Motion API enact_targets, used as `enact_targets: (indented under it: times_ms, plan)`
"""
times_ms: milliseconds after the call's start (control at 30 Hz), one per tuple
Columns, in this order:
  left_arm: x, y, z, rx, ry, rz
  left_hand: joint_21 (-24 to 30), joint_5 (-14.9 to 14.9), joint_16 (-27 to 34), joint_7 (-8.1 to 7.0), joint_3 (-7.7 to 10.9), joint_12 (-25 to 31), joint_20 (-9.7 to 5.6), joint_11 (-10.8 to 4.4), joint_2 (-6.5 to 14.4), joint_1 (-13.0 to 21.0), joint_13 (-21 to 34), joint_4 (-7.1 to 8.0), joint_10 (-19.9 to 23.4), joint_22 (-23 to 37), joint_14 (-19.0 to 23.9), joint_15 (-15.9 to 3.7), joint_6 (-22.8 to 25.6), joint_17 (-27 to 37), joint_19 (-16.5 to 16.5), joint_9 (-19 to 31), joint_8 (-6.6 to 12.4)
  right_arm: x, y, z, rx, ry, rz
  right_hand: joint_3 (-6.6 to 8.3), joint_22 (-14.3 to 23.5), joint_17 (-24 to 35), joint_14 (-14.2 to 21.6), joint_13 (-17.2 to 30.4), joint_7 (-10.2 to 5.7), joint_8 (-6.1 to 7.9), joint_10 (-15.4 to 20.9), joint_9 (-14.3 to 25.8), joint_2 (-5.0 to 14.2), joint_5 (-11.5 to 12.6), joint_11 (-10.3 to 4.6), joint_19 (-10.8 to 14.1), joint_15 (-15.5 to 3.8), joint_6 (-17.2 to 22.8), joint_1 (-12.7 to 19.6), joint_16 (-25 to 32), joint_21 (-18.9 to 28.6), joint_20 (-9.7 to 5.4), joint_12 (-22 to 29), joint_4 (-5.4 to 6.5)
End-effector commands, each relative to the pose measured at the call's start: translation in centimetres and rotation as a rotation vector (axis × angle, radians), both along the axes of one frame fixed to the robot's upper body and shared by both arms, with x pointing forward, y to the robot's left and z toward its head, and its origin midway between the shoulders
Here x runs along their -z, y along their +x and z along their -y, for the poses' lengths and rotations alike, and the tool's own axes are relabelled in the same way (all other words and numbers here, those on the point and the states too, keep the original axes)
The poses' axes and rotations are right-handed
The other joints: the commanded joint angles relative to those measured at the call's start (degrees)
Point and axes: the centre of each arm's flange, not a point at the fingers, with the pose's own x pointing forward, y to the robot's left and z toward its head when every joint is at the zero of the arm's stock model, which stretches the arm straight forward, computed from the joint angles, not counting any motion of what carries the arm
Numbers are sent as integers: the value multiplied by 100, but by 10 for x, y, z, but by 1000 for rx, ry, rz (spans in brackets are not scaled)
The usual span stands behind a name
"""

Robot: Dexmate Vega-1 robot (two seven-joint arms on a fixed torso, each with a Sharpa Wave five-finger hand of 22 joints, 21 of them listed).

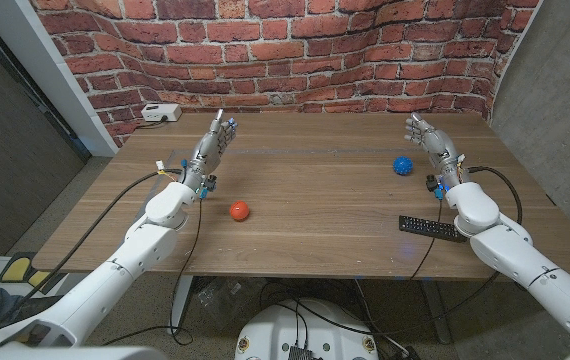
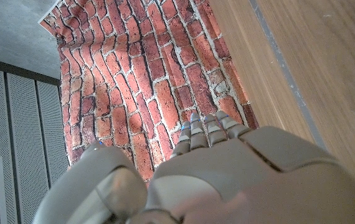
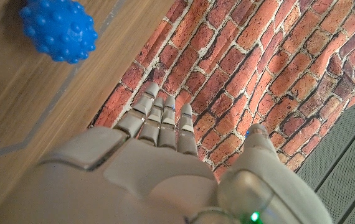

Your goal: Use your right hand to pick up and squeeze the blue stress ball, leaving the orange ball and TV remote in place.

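Observation:
The blue spiky stress ball (image 1: 402, 165) (image 3: 59, 29) lies on the wooden table toward the right side. My right hand (image 1: 431, 143) (image 3: 165, 162) hovers just right of it and a bit farther back, fingers straight and spread, holding nothing. An orange ball (image 1: 239, 210) sits near the table's middle left. The black TV remote (image 1: 431, 227) lies near the front right edge, beside my right forearm. My left hand (image 1: 212, 143) (image 2: 215, 168) is raised over the left part of the table, fingers extended and empty.
A white power box (image 1: 161, 112) with a cable sits at the back left corner against the brick wall (image 1: 285, 50). Bare table surface (image 1: 315, 190) lies between the two balls.

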Motion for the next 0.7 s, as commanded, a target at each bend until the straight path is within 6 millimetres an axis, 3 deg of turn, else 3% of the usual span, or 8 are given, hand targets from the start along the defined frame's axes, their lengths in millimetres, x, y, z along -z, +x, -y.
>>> enact_targets:
  times_ms: [33,267,700]
  plan:
    - [-2,-6,4,-5,16,9,-7,-29,-3,3,5,4,-7,15,38,35,11,-19,54,15,59,3,52,17,15,31,11,-2,-3,6,26,-47,21,107,30,18,93,8,-34,2,59,10,150,21,-14,135,-55,-1,85,15,-1,-46,-2,5]
    - [-6,-17,0,-44,21,31,-12,-39,2,-4,3,0,-4,1,48,53,11,-25,73,15,99,-8,66,18,36,31,5,-4,-2,9,74,-136,23,120,29,7,166,8,-14,24,162,9,141,11,-31,192,-74,71,149,22,-9,-49,27,-35]
    - [-2,-20,-2,-45,16,24,-30,-57,-3,-12,-3,-1,2,-5,65,85,11,-36,126,15,141,-9,109,18,48,31,0,-8,-9,10,157,-228,92,105,26,0,315,8,-16,26,243,10,73,-1,-56,339,-124,117,208,41,-1,-67,36,-78]
